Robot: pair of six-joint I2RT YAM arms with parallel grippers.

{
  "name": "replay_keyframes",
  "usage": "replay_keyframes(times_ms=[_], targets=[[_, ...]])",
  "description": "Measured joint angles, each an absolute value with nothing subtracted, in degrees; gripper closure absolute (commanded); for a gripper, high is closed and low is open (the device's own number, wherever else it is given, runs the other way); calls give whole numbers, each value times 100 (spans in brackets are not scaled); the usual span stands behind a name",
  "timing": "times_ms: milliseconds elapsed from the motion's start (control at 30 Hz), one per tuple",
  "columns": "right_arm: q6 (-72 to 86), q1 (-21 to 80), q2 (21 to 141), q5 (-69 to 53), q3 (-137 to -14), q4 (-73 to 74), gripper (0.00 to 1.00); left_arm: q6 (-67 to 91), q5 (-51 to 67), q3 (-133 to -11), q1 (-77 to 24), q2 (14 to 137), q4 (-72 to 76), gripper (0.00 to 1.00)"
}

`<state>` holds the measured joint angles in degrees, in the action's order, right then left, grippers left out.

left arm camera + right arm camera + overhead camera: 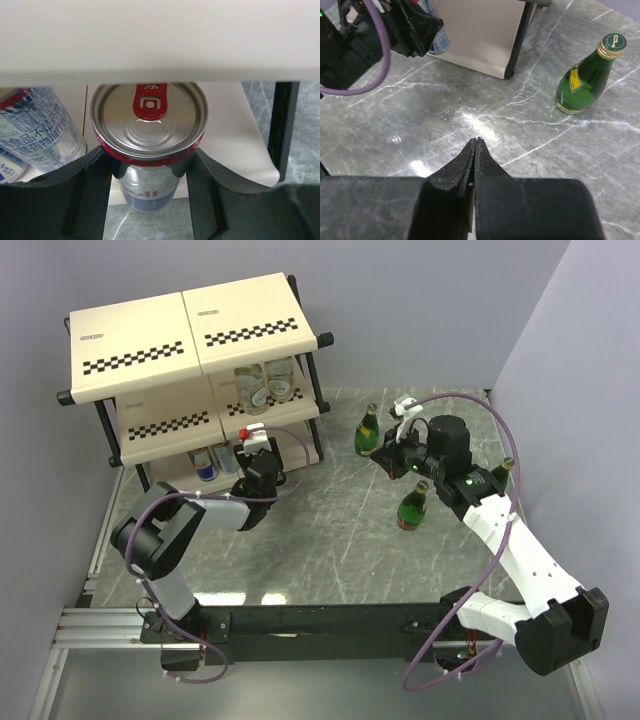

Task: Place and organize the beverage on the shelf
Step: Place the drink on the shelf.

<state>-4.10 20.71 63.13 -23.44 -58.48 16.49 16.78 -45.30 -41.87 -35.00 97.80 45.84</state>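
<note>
**Left hand** — fingers clamped on either side of a slim can, just under its rim. The can's long axis is upright. Its lid lies close beneath a cream panel of the shelf, and its base shows at the front edge of the lowest tier. The way in therefore appears to run straight ahead from the hand, with little room overhead. A second can stands upright just beside it under the same panel. The shelf occupies the table's far left corner, so the left arm is the nearer one.

**Right hand** — fingers pressed together, holding nothing, poised over bare table towards the far right. A green bottle stands upright ahead of it, near the shelf's corner post and apart from the hand. Two more green bottles stand upright on the right half of the table, close by this arm. For all three, the right arm looks the nearer.
</note>
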Motion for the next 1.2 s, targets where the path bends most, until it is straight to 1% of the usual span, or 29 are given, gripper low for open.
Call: replay_keyframes(times_ms=[433, 1200], targets=[[-390, 2029, 6311, -2443, -5848, 1649, 100, 1673, -4379, -4195, -3330, 10079, 5033, 100], [-388, 1997, 6281, -2519, -5848, 1651, 100, 1608, -4383, -4348, -3135, 10490, 5384, 100]])
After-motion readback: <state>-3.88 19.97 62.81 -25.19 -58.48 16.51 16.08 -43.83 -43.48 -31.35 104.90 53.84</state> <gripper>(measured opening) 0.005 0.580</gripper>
